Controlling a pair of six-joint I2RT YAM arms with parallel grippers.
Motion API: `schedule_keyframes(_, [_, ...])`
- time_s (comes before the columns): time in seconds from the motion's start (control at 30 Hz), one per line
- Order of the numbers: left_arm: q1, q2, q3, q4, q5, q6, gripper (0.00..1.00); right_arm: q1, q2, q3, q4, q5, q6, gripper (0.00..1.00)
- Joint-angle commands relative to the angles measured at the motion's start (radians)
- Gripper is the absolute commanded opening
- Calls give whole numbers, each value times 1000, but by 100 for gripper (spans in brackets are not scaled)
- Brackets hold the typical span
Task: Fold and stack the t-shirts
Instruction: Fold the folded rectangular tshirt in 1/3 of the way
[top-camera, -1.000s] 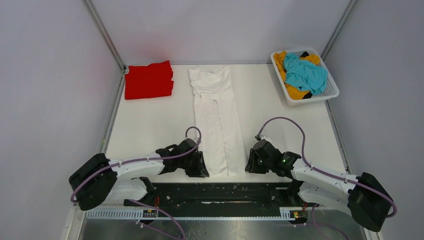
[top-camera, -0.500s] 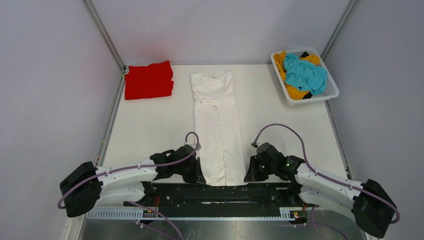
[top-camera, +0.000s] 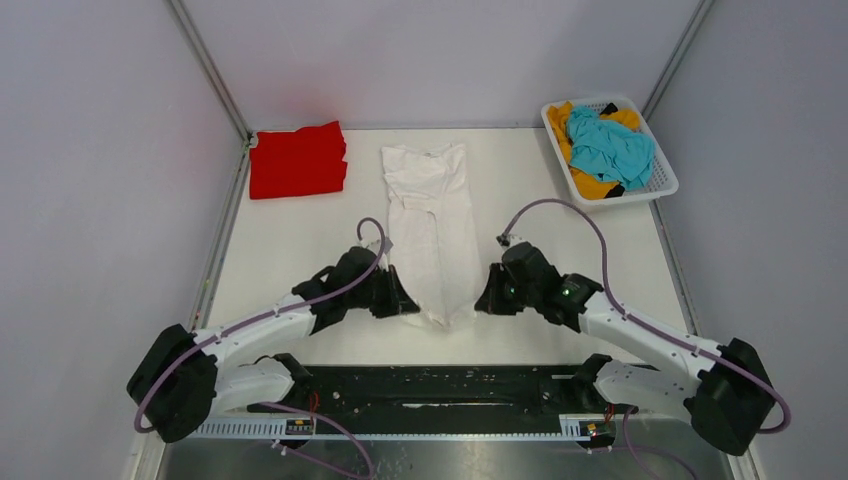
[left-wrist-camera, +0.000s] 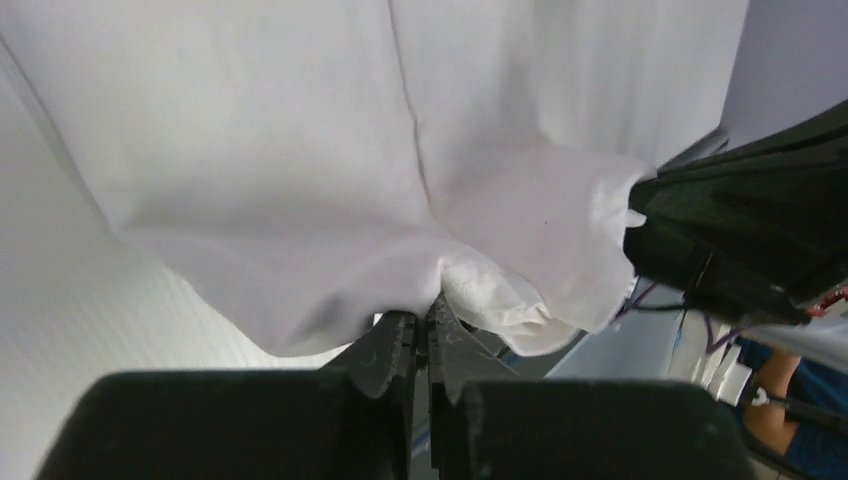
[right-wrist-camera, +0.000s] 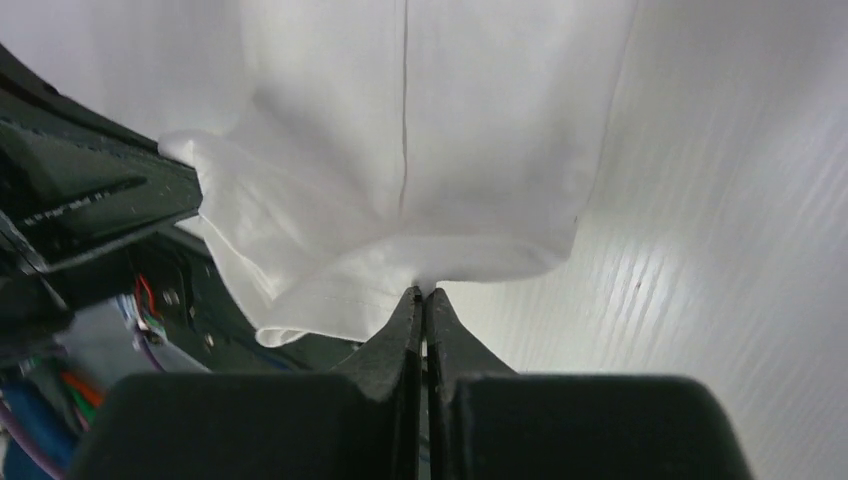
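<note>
Over on the table's far left, the red t-shirt sits folded, so one's done. Mid-table, the left gripper is pinched shut on the near hem of the white t-shirt, and the right gripper is clamped on the other corner, so mid-fold I'd guess. The teal t-shirt, orange-yellow t-shirt and black t-shirt are crumpled in the basket, not started.

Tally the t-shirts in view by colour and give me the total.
white t-shirt: 1
red t-shirt: 1
teal t-shirt: 1
orange-yellow t-shirt: 1
black t-shirt: 1
Total: 5
</note>
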Motion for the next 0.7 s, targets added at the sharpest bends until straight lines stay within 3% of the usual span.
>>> schedule_keyframes(0.0, [117,105,105,141,-39,52,0,-103,120,159,38,83,-22,0])
schedule_keyframes(0.13, [213,225,233,156,-18,68,0,-169,247,270,60,63,-52,0])
schedule_keyframes(0.33, [293,370,386,110,-91,120,0,-238,444,443,90,73,-93,0])
schedule_keyframes(0.67, [389,612,599,83,-73,179,0,-315,699,680,104,42,-152,0])
